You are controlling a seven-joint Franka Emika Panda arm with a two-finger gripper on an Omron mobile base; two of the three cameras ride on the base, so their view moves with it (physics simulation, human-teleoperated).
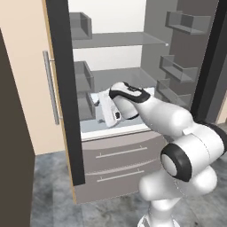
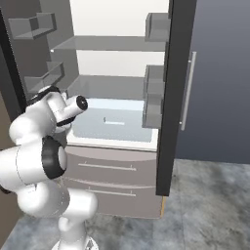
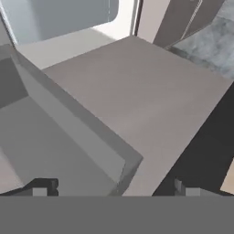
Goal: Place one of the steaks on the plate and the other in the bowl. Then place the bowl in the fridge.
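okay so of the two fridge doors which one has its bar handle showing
The door on the robot's right: its vertical bar handle sticks out from the door's outer side in the right base view. The other door is swung open, showing its inner shelf bins.

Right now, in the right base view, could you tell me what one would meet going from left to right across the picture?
The left door's bins → the robot arm → the fridge interior with its white shelf → the right door's bins → the door's dark edge → its vertical bar handle.
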